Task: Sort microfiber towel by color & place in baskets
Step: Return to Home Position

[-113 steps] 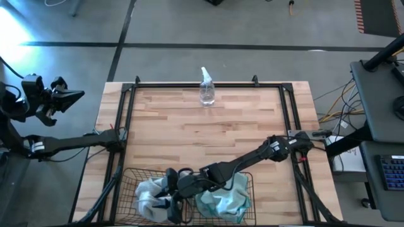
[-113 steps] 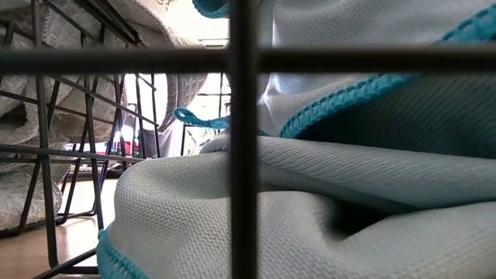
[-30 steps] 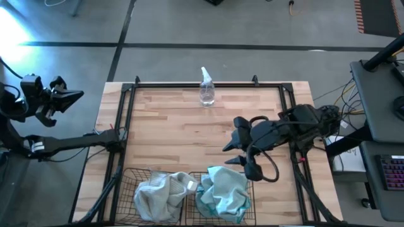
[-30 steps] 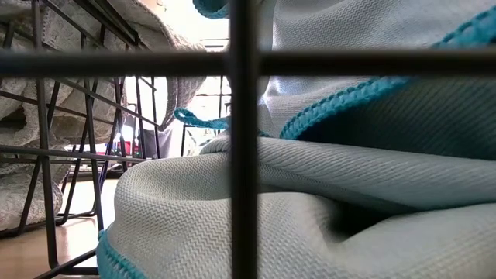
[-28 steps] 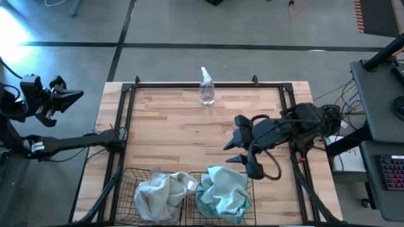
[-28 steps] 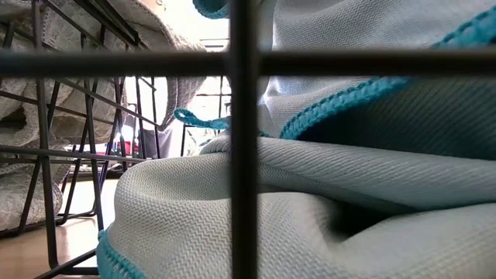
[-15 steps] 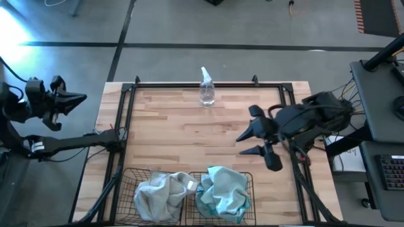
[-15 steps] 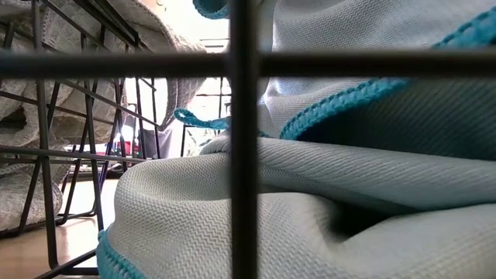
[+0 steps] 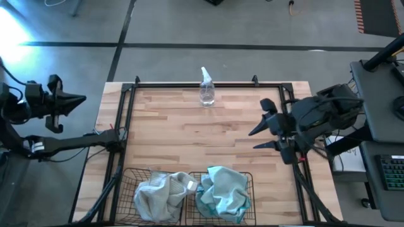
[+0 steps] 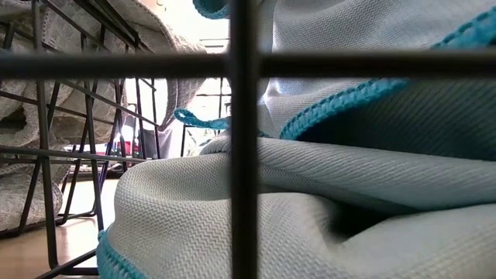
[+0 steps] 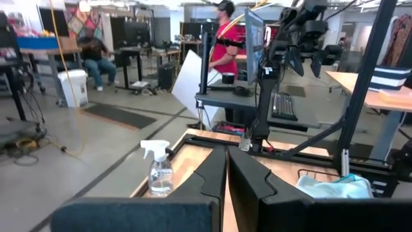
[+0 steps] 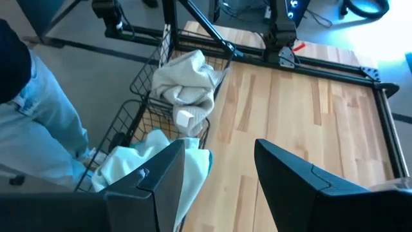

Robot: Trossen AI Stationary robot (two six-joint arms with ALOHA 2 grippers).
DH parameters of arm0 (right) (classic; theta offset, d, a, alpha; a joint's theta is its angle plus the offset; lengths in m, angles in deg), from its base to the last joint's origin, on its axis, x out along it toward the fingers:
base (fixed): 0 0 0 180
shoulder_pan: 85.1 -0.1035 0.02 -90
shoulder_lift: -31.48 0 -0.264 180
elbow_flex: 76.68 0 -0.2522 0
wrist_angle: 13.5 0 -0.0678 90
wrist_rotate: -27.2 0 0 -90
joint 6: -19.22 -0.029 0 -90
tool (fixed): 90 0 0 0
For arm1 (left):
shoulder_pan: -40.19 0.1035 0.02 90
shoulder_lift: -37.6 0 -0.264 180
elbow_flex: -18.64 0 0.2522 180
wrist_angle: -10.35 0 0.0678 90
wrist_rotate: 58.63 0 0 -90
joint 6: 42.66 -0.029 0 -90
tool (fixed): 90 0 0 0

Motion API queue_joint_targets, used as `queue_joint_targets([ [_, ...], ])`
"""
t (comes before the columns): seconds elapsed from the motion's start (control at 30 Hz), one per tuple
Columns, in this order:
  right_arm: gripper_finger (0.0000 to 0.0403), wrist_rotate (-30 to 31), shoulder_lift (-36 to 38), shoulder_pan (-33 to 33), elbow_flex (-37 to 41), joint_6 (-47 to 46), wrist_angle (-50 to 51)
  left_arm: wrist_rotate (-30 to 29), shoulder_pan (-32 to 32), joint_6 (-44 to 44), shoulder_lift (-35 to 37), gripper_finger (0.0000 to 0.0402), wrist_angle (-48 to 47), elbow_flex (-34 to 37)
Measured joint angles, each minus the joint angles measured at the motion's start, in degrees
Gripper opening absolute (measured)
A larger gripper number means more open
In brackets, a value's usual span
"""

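Two black wire baskets stand side by side at the table's near edge. The left basket (image 9: 126, 184) holds crumpled grey-white towels (image 9: 161, 195); the right basket (image 9: 251, 183) holds light blue towels (image 9: 221, 192). In the low view the blue towels (image 10: 325, 194) press against the basket wire (image 10: 242, 139), with grey cloth (image 10: 19, 101) to their left. My right gripper (image 9: 262, 137) hangs open and empty above the table's right part, apart from both baskets; its wrist view shows the grey towels (image 12: 187, 80) and blue towels (image 12: 148, 161). My left gripper (image 11: 226, 177) is shut and waits off the table's left edge (image 9: 68, 101).
A clear spray bottle (image 9: 206, 88) stands near the middle of the far edge. A black metal frame (image 9: 208, 84) runs along the table's edges. A person's jeans-clad leg (image 12: 38, 122) stands by the near edge beside the baskets. Bare wood (image 9: 189, 135) lies between bottle and baskets.
My right gripper has drawn back from above the baskets toward the right edge and toward the far edge, staying open and empty. The towels and baskets have not moved.
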Motion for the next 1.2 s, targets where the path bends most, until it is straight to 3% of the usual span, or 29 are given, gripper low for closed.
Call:
queue_joint_targets([
  [0.37,0.0183,0.0,4.8,0.0,1.9,1.5,2.6,-1.0,-0.1,-4.6,2.6,0.0000,-2.0,-5.9],
  [0.53,0.0183,0.0,9.0,0.0,7.4,2.0,1.6,-8.1,-0.5,-2.6,5.2,0.0000,-7.1,-8.9],
  [0.77,0.0183,0.0,17.1,0.0,21.0,2.0,-7.8,-8.5,-0.7,1.7,10.1,0.0000,-8.6,-7.9],
  [1.2,0.0183,0.0,35.2,0.0,54.7,2.0,-35.8,-8.4,-0.7,1.9,15.2,0.0000,-8.7,-5.6],
])
